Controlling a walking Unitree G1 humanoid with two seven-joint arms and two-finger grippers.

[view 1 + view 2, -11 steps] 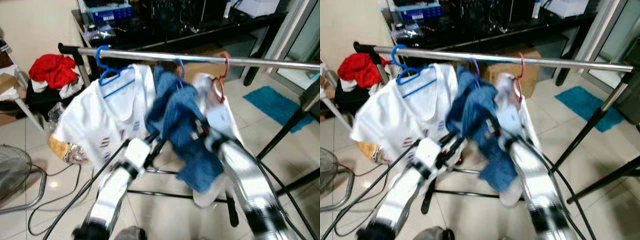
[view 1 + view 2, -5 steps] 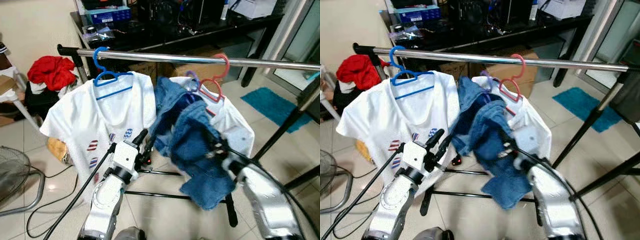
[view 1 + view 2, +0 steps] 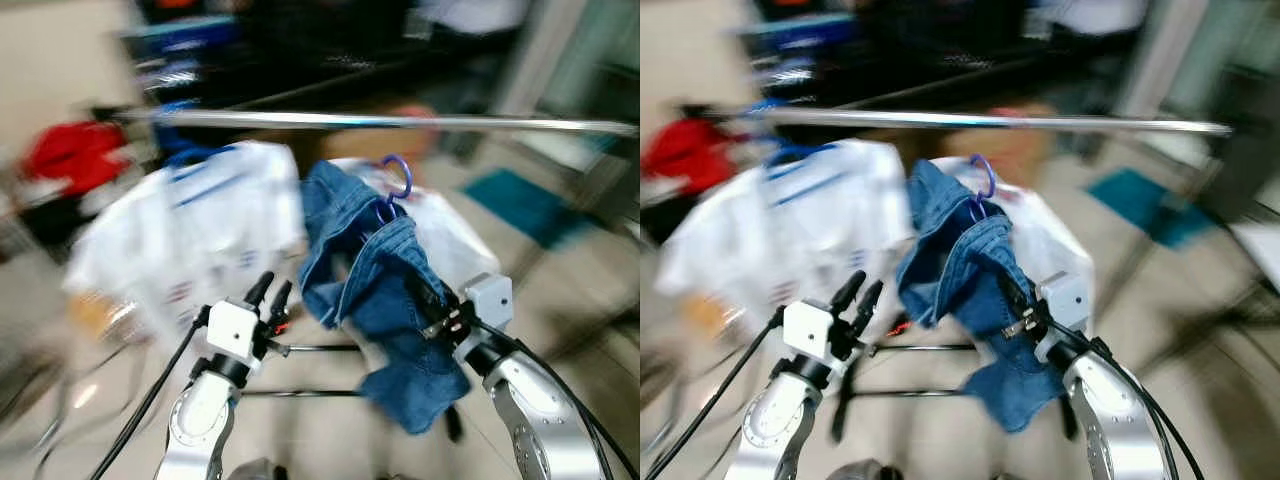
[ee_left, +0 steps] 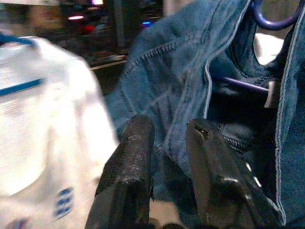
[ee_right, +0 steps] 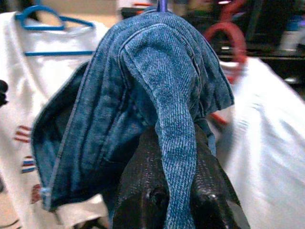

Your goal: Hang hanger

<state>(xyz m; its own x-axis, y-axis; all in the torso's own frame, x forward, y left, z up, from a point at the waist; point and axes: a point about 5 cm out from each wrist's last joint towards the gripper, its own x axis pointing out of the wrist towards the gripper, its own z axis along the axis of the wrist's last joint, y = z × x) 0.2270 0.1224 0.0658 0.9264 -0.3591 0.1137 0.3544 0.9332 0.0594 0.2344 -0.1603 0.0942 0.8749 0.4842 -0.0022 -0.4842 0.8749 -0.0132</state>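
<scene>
The head views are smeared by motion blur. At the far left of the frame a red heap (image 3: 62,158) lies low against a pale wall, with dark furniture (image 3: 300,50) blurred across the top. A metal rail (image 3: 400,122) runs across the upper part of the frame. Below its left stretch hangs a white shirt (image 3: 190,225) on a blue hanger (image 5: 45,16). In the lower left, the left gripper (image 3: 270,291) points up toward the denim, its two fingers (image 4: 136,157) slightly apart and holding nothing. At centre, the blue denim garment (image 3: 375,285) droops from a purple hanger (image 3: 397,180), whose hook sits below the rail, off it. The right gripper (image 5: 178,157), in the lower right, is clamped on a fold of the denim. Behind it hangs a second white garment (image 5: 267,129) on a red hanger (image 5: 228,40). A teal mat (image 3: 525,200) lies on the pale tiled floor (image 3: 320,430) at right.
</scene>
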